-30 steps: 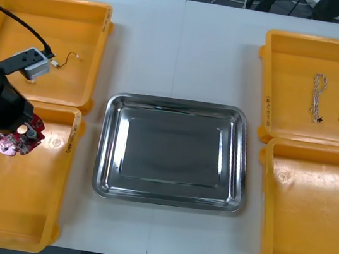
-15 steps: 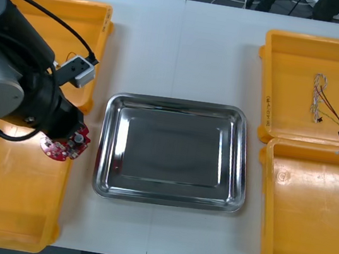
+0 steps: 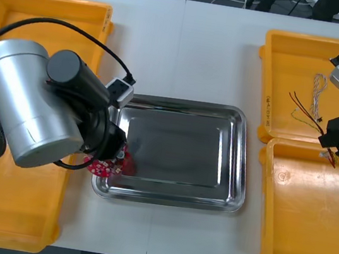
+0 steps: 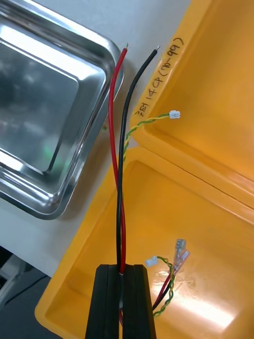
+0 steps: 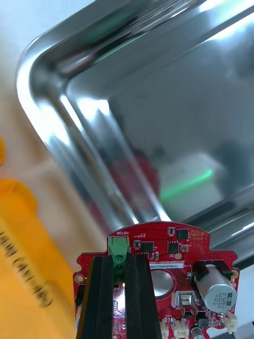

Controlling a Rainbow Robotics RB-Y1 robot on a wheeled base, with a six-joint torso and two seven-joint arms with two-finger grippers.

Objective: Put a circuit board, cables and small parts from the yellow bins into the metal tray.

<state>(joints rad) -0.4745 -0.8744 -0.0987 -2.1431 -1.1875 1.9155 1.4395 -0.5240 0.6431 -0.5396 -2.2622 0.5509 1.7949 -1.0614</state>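
Left gripper (image 5: 120, 262), clamped on the circuit board (image 5: 159, 265), moved from the left near yellow bin (image 3: 4, 204) to the metal tray's (image 3: 165, 198) near-left corner; release looked next. Right gripper (image 4: 121, 271), pinching red and black cables (image 4: 117, 159), lifted them from the right far yellow bin (image 3: 294, 62)

The left gripper (image 3: 111, 159) hangs over the left rim of the metal tray (image 3: 179, 102), near its front corner; the round red circuit board (image 3: 103, 167) shows just under the fingers, partly over the rim and partly over the tray floor; the right gripper (image 3: 332, 155) sits above the wall between the two right yellow bins (image 3: 294, 62); a red and black cable (image 3: 304, 111) fans from its fingers over the far one, just short of a twisted blue and white cable (image 3: 318, 92) lying there.
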